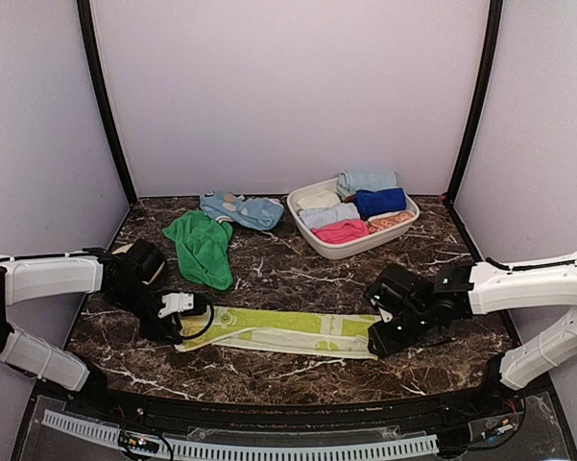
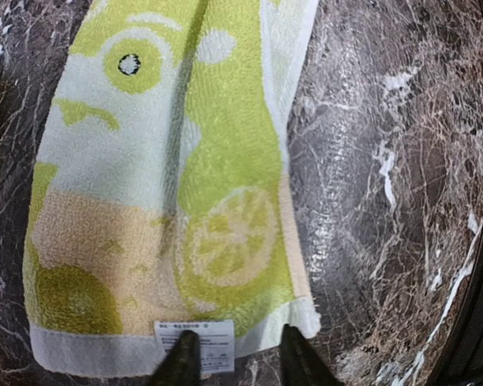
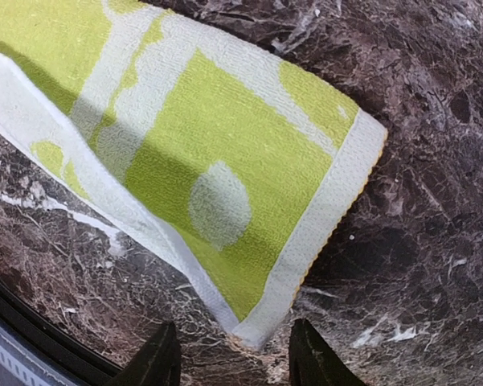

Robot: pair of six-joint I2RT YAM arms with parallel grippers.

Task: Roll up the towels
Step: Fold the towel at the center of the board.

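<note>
A pale lime-yellow towel [image 1: 283, 331] with white marks lies folded into a long flat strip across the near middle of the table. My left gripper [image 1: 180, 317] is open over its left end; in the left wrist view the towel [image 2: 185, 193] covers about half the frame and my fingertips [image 2: 183, 358] hover over its white hem and label. My right gripper [image 1: 382, 338] is open at the strip's right end; the right wrist view shows that end's corner [image 3: 261, 322] between the fingertips [image 3: 157, 362]. A plain green towel [image 1: 202, 248] lies crumpled at the back left.
A white basin [image 1: 403, 227] at the back right holds several rolled towels. A light blue cloth [image 1: 240, 208] lies left of it. A tan object [image 1: 152, 272] sits under my left arm. The table's front edge [image 1: 269, 405] is close in front of the strip.
</note>
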